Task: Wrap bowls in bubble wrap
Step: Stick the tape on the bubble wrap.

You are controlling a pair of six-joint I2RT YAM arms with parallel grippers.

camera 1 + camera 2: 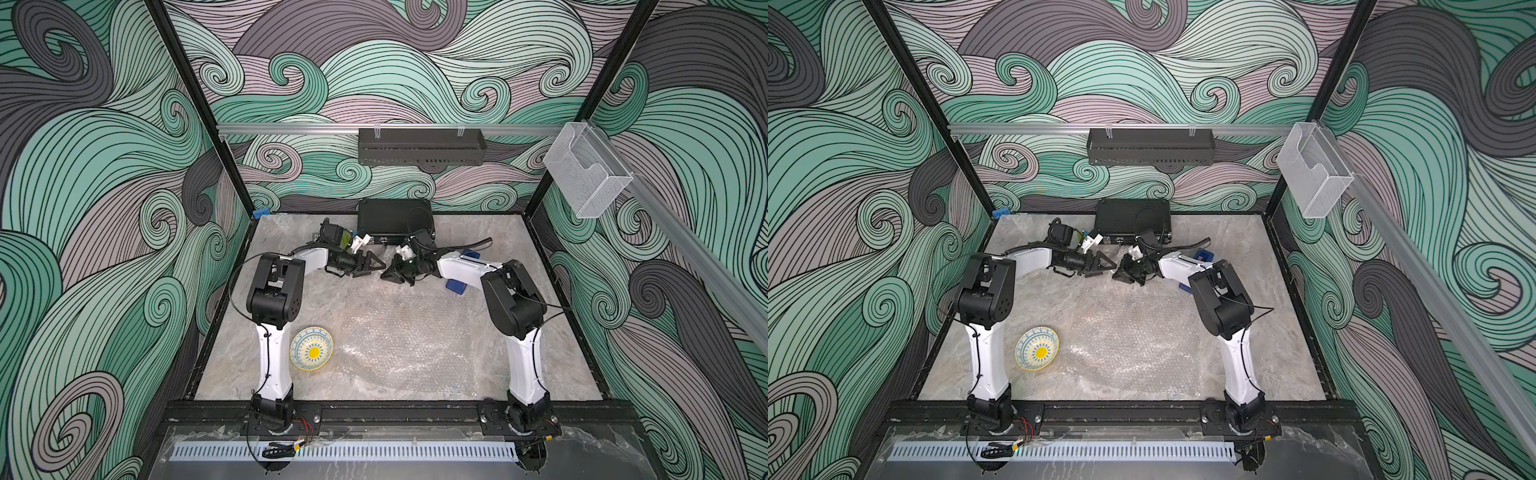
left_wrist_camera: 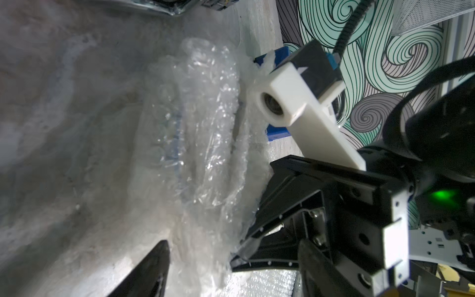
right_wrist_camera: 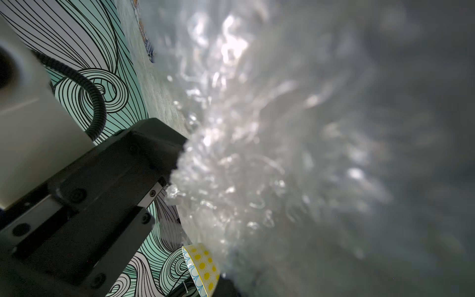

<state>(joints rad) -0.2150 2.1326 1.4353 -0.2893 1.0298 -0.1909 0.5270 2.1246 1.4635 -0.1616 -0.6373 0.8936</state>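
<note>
The cream bowl (image 1: 311,348) (image 1: 1037,348) with a yellow centre sits by the left arm's base; its rim also shows in the right wrist view (image 3: 203,267). A flat sheet of bubble wrap (image 1: 399,332) (image 1: 1125,328) lies mid-table. At the back, my left gripper (image 1: 374,266) (image 2: 231,267) stands open around a crumpled bubble wrap bundle (image 2: 203,133) with faint blue showing inside. My right gripper (image 1: 390,275) (image 1: 1119,274) faces it, shut on that bundle's edge. Wrap (image 3: 282,154) hides the right jaws in the right wrist view. The darker blue bowl is not plainly in view.
A black box (image 1: 394,220) stands at the back wall behind both grippers. Blue blocks (image 1: 455,286) (image 2: 279,133) lie under the right forearm. A white mesh bin (image 1: 586,170) hangs on the right rail. Black frame rails edge the marble table (image 1: 249,374).
</note>
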